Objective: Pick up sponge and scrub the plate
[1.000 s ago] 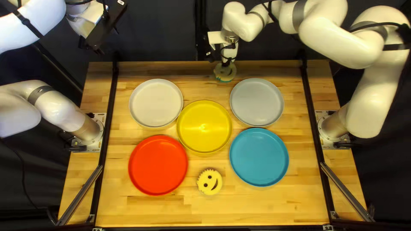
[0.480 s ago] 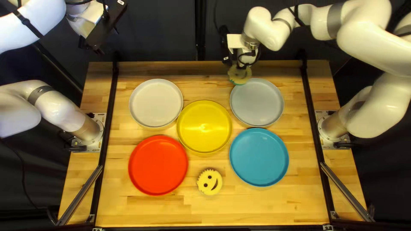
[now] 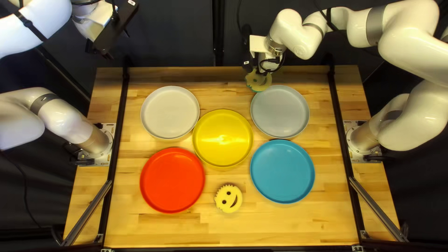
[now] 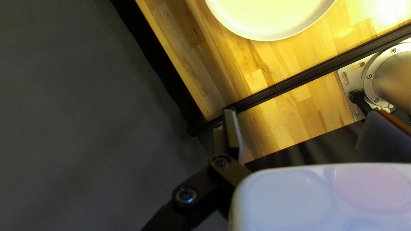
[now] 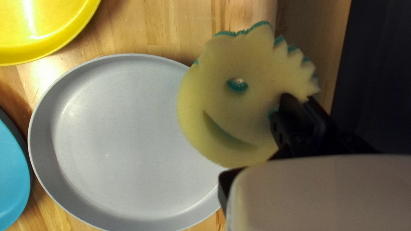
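My right gripper (image 3: 254, 71) is at the back of the table in the top left view, holding a yellow sponge (image 3: 259, 82) with a green underside. The sponge hangs beside the back-left rim of the grey plate (image 3: 280, 112). Seen from the right wrist, the smiling-face sponge (image 5: 231, 102) is pinched near its spiky edge by my right gripper (image 5: 303, 100) and covers part of the grey plate's (image 5: 124, 137) rim. My left gripper (image 3: 108, 49) is raised beyond the table's back-left corner. In its wrist view, my left gripper (image 4: 306, 132) has its fingers wide apart, holding nothing.
A white plate (image 3: 170, 112), a yellow plate (image 3: 223, 138), a red plate (image 3: 172, 180) and a blue plate (image 3: 282, 171) lie on the table. A second smiling sponge (image 3: 228, 198) rests near the front. Black rails (image 3: 118, 130) run along both sides.
My right arm has carried the sponge rightward to the grey plate's back-left rim, with a slight shift back left most recently. The left arm and the plates have stayed put.
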Robot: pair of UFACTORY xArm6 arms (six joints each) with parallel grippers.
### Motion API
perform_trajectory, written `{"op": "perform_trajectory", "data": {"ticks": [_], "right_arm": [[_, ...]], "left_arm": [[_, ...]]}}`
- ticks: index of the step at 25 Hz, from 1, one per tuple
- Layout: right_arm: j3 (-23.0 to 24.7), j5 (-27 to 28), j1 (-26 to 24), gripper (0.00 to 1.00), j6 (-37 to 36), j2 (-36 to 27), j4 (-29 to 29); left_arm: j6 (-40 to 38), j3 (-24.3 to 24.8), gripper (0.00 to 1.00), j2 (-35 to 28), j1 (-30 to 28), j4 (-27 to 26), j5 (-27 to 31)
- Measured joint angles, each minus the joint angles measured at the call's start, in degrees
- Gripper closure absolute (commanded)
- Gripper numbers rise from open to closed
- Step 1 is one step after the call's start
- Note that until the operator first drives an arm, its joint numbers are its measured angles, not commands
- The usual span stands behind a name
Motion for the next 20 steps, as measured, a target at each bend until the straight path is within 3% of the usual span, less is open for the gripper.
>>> {"op": "perform_trajectory", "data": {"ticks": [6, 20], "right_arm": [[0.69, -0.14, 0.24, 1.0, 0.45, -0.59, -0.28], [11.53, -3.81, 7.82, 1.0, 11.96, -6.72, -7.99]], "left_arm": [[0.0, 0.0, 0.0, 0.0, 0.0, 0.0, 0.0], [0.0, 0.0, 0.0, 0.0, 0.0, 0.0, 0.0]]}}
